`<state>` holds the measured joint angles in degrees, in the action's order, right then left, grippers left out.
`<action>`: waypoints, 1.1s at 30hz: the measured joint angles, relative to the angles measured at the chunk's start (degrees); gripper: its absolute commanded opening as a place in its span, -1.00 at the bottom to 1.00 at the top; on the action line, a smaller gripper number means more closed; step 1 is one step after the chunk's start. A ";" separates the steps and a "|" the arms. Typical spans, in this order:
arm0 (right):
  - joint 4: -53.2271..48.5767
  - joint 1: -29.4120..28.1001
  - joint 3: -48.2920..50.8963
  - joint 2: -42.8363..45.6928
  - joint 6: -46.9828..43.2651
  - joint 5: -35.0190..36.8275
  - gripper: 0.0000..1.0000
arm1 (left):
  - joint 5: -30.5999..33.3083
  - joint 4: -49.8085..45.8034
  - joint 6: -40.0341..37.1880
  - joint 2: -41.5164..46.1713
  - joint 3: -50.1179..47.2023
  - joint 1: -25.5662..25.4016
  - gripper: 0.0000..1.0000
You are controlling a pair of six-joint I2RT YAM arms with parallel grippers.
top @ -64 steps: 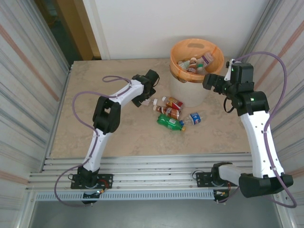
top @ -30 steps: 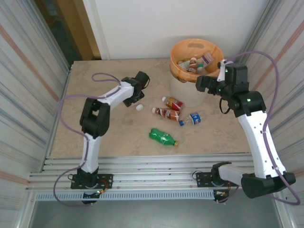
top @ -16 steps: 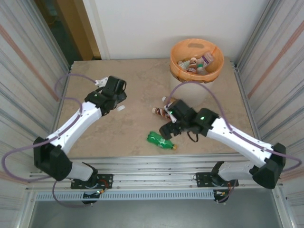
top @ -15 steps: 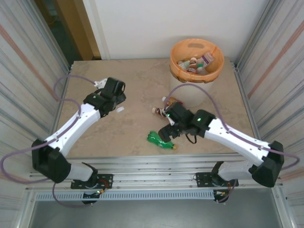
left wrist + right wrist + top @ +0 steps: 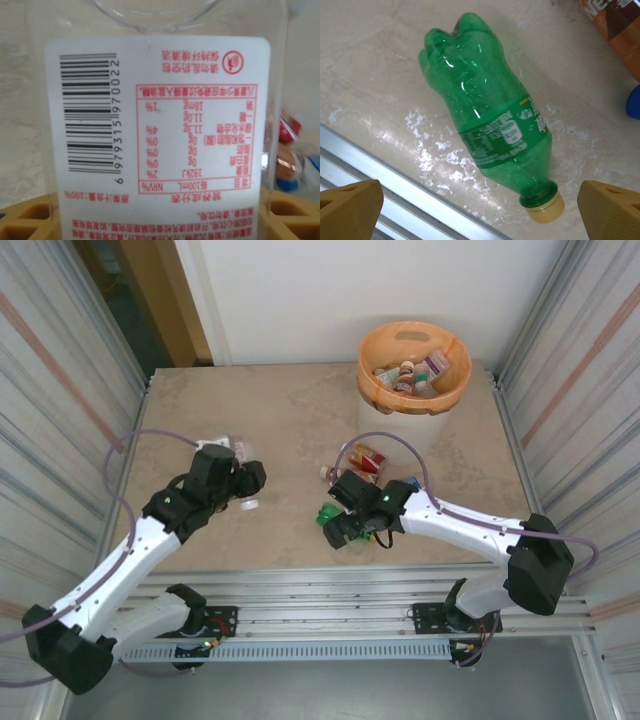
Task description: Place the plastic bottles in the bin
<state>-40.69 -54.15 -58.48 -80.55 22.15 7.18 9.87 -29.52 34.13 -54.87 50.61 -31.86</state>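
Glossy, translucent plastic green bottle (image 5: 487, 120) on a matt, stone-patterned table (image 5: 370, 75); ribbed bare-metal rail (image 5: 330, 585) just beside the green bottle. A smooth clear bottle (image 5: 280, 75) bears a white printed label (image 5: 200, 75).

White arm links (image 5: 140, 540), black joints, looping purple cables (image 5: 385, 434); tan-yellow gripper fingers (image 5: 350, 207).

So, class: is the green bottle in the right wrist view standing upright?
No, the green bottle lies on its side on the table.
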 measured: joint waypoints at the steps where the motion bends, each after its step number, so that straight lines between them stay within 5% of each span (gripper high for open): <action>1: 0.42 0.59 0.00 0.00 0.13 -0.39 0.96 | -1.03 0.76 -1.49 0.92 -1.03 -0.35 -0.10; 9: 4.00 7.06 0.13 2.03 2.84 -7.87 0.88 | -10.51 10.21 -17.25 6.91 -8.50 -4.68 -0.11; 19: 7.26 14.56 -2.73 10.64 8.15 -20.76 0.79 | -17.75 19.50 -27.17 8.00 -13.51 -6.78 -0.13; 33: 14.08 15.54 -9.49 10.84 15.56 -37.51 0.64 | -18.45 24.44 -38.86 -0.74 -12.76 -13.11 -0.18</action>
<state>-26.61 -38.61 -67.96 -69.71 37.71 -30.33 -8.58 -5.08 -4.73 -55.61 37.85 -44.97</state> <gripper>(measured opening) 0.844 0.644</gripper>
